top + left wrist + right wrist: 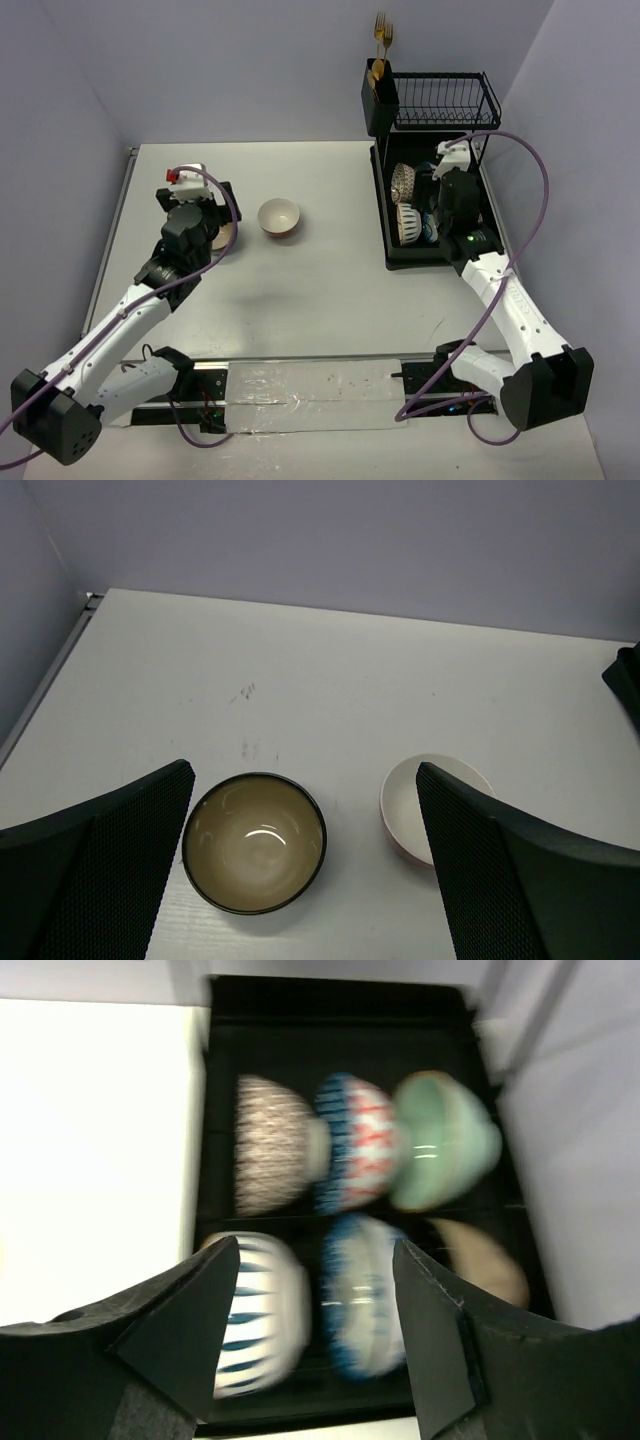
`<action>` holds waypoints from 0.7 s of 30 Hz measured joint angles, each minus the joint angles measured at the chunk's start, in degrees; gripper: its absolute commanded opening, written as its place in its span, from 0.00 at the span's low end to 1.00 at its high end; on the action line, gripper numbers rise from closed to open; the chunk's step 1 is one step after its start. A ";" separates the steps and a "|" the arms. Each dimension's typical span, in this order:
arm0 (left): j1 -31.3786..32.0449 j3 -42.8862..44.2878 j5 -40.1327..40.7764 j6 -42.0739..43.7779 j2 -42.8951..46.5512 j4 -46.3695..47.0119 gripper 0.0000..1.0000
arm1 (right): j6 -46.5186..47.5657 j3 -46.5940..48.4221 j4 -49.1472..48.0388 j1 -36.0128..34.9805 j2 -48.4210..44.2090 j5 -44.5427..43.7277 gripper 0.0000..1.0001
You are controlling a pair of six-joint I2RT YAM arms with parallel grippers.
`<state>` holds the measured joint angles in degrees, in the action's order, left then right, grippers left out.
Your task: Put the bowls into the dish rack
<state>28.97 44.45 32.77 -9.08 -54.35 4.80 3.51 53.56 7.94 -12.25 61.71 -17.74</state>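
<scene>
A tan dark-rimmed bowl (254,842) stands upright on the table between my open left fingers; in the top view it (224,236) is mostly hidden under my left gripper (212,232). A white bowl with a red outside (279,217) stands to its right, also in the left wrist view (432,805). The black dish rack (385,215) holds several bowls on edge: brown-white patterned (270,1145), blue-red patterned (355,1143), mint green (440,1140), blue striped (262,1310), blue patterned (362,1308), tan (490,1260). My right gripper (448,190) hovers open and empty over the rack (330,1015).
A black cutlery holder (380,98) with gold forks and a wire shelf (440,100) stand at the rack's far end. Purple walls close in on the left, back and right. A taped strip lies along the near edge between the arm bases.
</scene>
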 measured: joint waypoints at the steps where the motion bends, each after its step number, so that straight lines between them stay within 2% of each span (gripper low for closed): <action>1: 0.00 0.22 -0.20 -0.44 -0.66 -0.42 0.99 | -2.01 -0.17 0.17 -0.07 -0.33 2.05 0.74; 3: 0.00 0.68 -0.52 -1.14 -1.77 -1.14 0.99 | -5.60 -0.81 0.24 -0.15 -1.42 5.75 0.80; 11: 0.00 4.52 -0.83 -5.90 -7.26 -6.03 0.99 | -15.08 -6.05 -3.58 -0.26 -8.02 16.20 0.89; 12: 0.00 5.42 -0.79 -6.78 -8.13 -7.21 0.99 | -16.02 -7.10 -4.50 -0.26 -9.05 17.00 0.94; 14: 0.00 7.39 -0.66 -8.63 -10.10 -9.14 0.99 | -17.88 -9.38 -5.88 -0.26 -11.54 17.70 0.99; 21: -0.79 12.57 -0.96 -15.76 -14.99 -16.70 0.99 | -22.91 -13.88 -9.05 -0.24 -19.37 18.91 1.00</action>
<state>28.18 57.01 31.81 -24.84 -69.34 -11.90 -19.40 39.68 -1.10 -12.49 42.35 1.17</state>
